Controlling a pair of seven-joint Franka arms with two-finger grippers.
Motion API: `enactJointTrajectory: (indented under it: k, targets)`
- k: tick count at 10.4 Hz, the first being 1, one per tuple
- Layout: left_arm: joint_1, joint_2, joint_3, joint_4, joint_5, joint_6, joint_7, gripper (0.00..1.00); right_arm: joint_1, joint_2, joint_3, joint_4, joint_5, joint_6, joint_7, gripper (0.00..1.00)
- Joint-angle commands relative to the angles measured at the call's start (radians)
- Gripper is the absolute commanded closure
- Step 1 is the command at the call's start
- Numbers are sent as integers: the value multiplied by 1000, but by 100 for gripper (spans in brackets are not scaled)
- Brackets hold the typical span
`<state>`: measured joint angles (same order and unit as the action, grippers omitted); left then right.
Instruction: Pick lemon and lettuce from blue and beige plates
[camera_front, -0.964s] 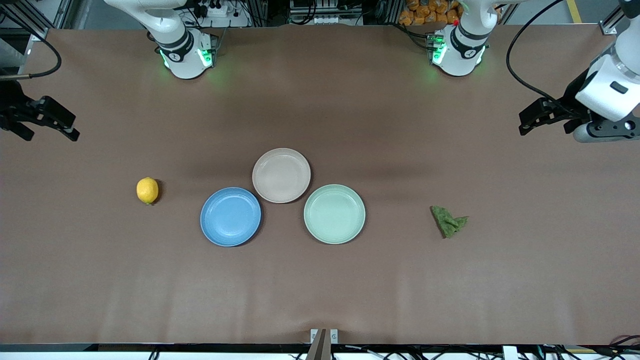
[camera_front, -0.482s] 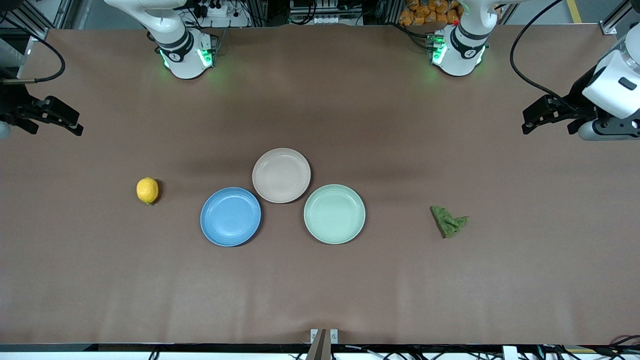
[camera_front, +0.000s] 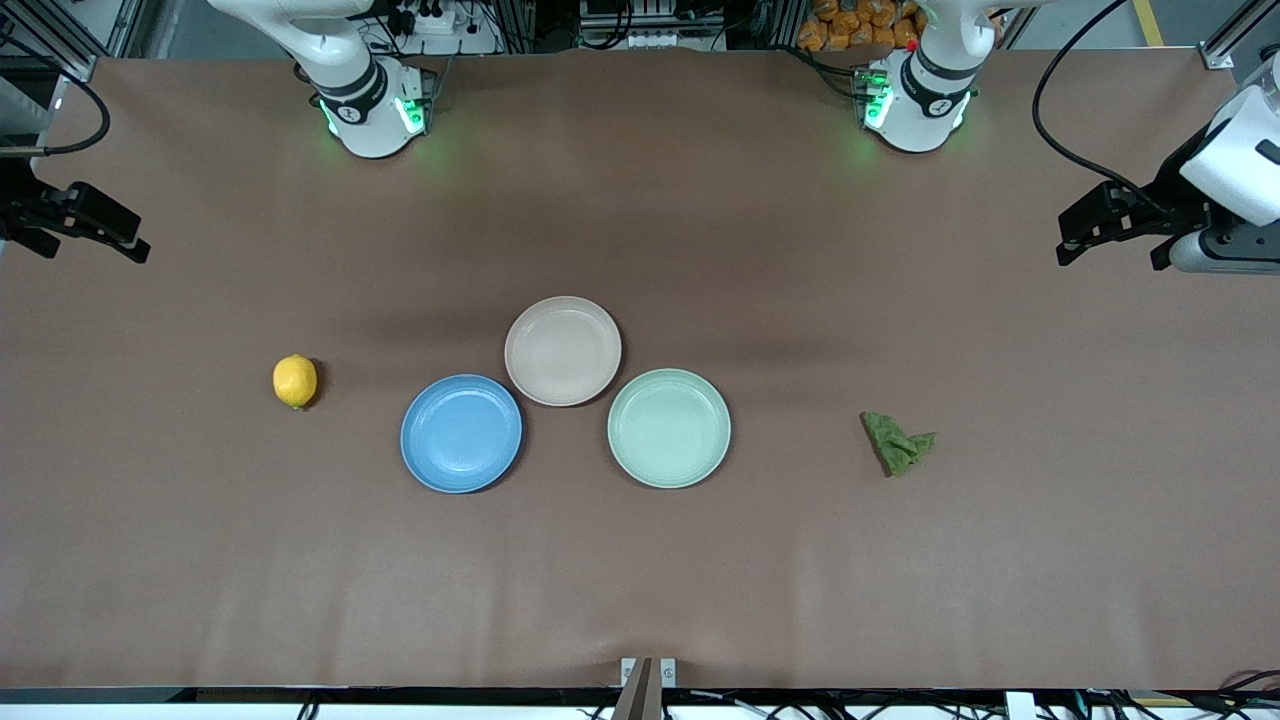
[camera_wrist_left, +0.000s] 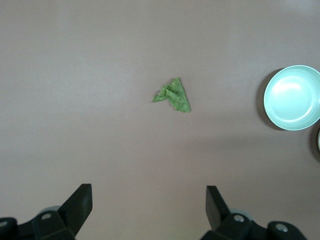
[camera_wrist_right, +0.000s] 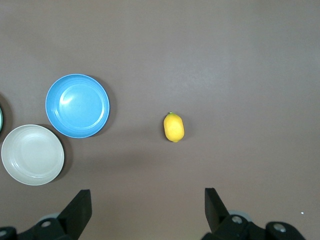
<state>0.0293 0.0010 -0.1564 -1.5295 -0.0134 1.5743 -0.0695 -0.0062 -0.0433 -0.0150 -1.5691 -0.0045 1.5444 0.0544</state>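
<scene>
Two hands, the left hand (camera_front: 1085, 228) and right hand (camera_front: 90, 222), hang wide open and empty over the surface's (camera_front: 640, 580) ends. Lemon (camera_front: 295, 381) and lettuce (camera_front: 897, 442) lie on bare surface; blue plate (camera_front: 461, 433) and beige plate (camera_front: 563, 350) hold nothing. Best: retreat clear, nothing left to lift.

The left gripper (camera_front: 1110, 225) hung high over the left arm's end of the table, fingers spread wide, holding nothing. The right gripper (camera_front: 85, 230) hung over the right arm's end, likewise spread and empty
</scene>
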Motion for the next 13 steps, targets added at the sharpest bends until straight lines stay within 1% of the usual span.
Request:
enactJointTrajectory:
  k: [1, 5, 8, 13]
  targets:
    - [0, 11, -9, 25, 19, 18, 4, 0, 23, 16, -13, 26, -23, -17, 19, 0]
    - [-3, 5, -15, 23, 26, 20, 5, 0, 25, 16, -13, 29, -58, -10, 18, 0]
    - [-5, 5, -15, 22, 26, 20, 5, 0, 23, 16, -34, 27, -55, -9, 21, 0]
    - [-3, 4, -15, 19, 26, 20, 7, 0, 18, 19, -34, 29, -54, -9, 22, 0]
